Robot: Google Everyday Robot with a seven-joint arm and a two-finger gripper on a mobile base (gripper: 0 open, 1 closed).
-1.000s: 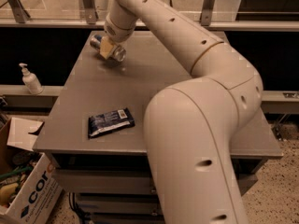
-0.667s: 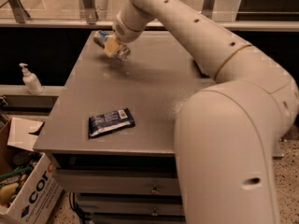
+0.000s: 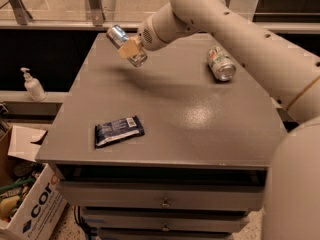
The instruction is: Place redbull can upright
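Observation:
The redbull can [image 3: 121,40] is a slim silver-and-blue can, tilted with its shiny top toward the upper left. It is held in the air above the far left part of the grey table [image 3: 200,119]. My gripper [image 3: 130,48] is shut on the can around its middle, with a tan finger pad [image 3: 130,47] across the can's side. The white arm reaches in from the right.
A wider white-green-red can [image 3: 220,63] lies on its side at the far right of the table. A dark blue snack packet [image 3: 119,130] lies near the front left. A soap dispenser [image 3: 32,84] and a cardboard box [image 3: 25,199] stand left of the table.
The arm has swung, uncovering the right of the table and the lying can. The redbull can is now lifted off the table in the gripper, tilted.

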